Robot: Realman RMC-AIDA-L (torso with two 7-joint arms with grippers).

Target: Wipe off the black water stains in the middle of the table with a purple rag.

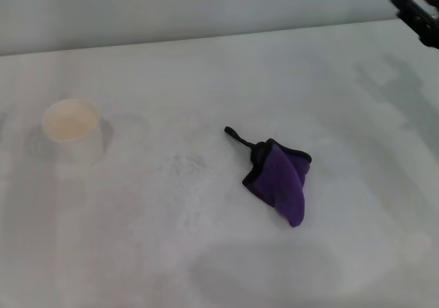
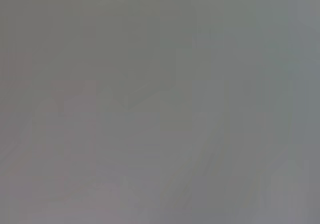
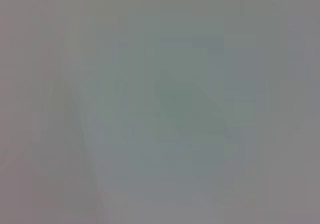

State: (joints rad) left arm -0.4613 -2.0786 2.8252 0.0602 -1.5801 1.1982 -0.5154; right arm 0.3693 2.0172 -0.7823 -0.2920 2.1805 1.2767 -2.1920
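The purple rag (image 1: pixel 280 179) lies crumpled on the white table (image 1: pixel 206 253), right of the middle, and nothing holds it. Its black loop tab (image 1: pixel 235 136) points toward the far left. No black blotch shows on the table. Only a faint grey smear (image 1: pixel 186 162) lies left of the rag. My right gripper (image 1: pixel 418 6) is at the far right corner of the head view, raised and well away from the rag, with its two black fingers apart and empty. My left gripper is out of view. Both wrist views show only blank grey.
A white paper cup (image 1: pixel 71 124) stands upright at the left of the table. The table's far edge (image 1: pixel 206 39) runs along the top of the head view, with a pale wall behind it.
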